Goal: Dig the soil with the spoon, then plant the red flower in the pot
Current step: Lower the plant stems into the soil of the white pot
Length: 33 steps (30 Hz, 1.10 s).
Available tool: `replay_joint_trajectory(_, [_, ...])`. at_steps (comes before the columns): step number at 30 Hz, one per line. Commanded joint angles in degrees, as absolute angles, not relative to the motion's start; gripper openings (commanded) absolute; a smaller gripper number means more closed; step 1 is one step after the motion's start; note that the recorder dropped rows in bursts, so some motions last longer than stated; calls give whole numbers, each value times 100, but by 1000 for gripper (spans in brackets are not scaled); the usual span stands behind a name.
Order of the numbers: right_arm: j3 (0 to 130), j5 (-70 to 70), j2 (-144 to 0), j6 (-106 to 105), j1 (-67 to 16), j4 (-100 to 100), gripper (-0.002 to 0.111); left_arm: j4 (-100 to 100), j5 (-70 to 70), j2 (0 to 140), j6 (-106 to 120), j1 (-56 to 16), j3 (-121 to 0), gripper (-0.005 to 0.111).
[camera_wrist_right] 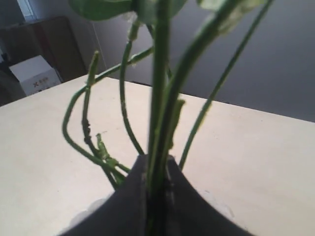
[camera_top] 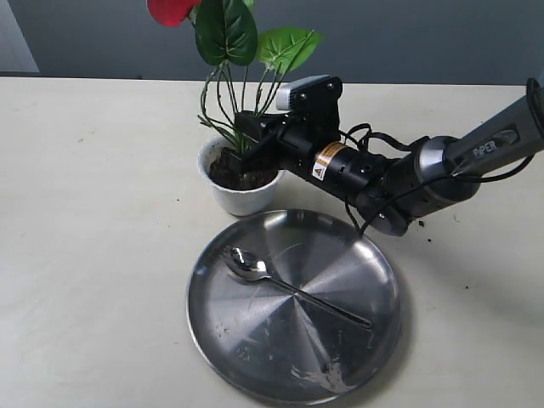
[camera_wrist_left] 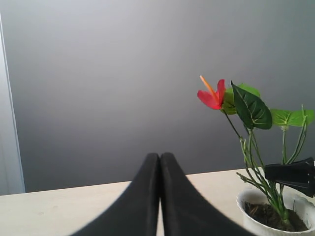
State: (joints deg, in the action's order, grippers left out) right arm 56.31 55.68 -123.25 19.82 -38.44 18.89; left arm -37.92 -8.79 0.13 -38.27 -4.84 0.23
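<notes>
right gripper jaws pinching the red flower stems over the pot, left gripper jaws pressed together, spoon lying on the steel plate

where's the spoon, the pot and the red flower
spoon [camera_top: 248,264]: exterior view, on its bowl
pot [camera_top: 240,200]: exterior view, on its white front wall
red flower [camera_wrist_left: 211,98]: left wrist view, on the red bloom

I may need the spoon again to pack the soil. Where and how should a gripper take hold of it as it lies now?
Grip the spoon by its thin handle, mid-length, coming straight down with the jaws across it. It lies flat on the steel plate, bowl toward the pot, so only a grasp from above looks workable.
</notes>
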Motion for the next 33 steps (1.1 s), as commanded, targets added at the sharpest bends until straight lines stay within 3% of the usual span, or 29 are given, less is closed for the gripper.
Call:
replay_joint_trajectory(1, [5578, 4670, -12373, 1746, -3831, 2047, -1, -3777, -903, 0, -3840, -524, 0, 0])
replay_joint_trajectory(25, [5578, 6254, -12371, 420, -3831, 1908, -1, -3777, -903, 0, -3840, -524, 0, 0])
replay_joint_trajectory(33, [5935, 6889, -12729, 872, -3870, 1784, -1, -3777, -903, 0, -3840, -524, 0, 0])
